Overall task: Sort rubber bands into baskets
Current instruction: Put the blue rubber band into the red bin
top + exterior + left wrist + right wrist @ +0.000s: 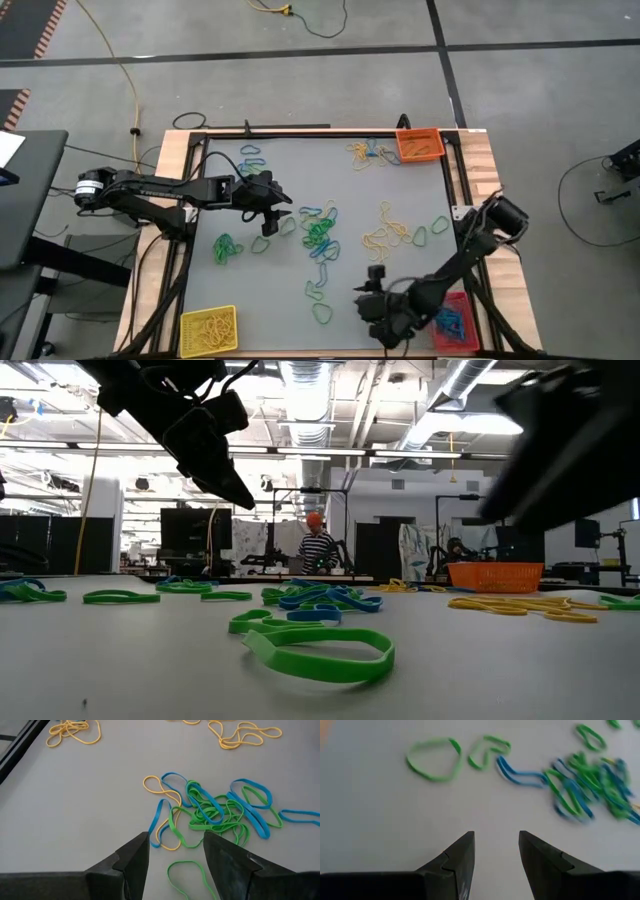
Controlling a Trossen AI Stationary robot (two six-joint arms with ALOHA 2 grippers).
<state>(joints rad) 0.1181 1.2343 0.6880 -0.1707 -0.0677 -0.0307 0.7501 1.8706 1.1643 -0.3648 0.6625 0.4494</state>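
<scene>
yellow bands in yellow basket (pixel 207 330), blue in red basket (pixel 455 322)

The grey work surface (pixel 300 190) sits in a light wooden frame (pixel 480 160) on a grey floor (pixel 540 90) crossed by dark lines and a yellow cable (pixel 115 55), while beyond it an open workshop shows ceiling ducts (pixel 300 380), strip lights (pixel 330 452), dark monitors (pixel 185 530) and a standing person (pixel 317 545).

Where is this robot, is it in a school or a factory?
Probably a robotics lab or workshop. Bare pipes and strip lights run along the ceiling, workbenches with monitors fill the room behind the table, and a cable trails over the concrete floor.
</scene>
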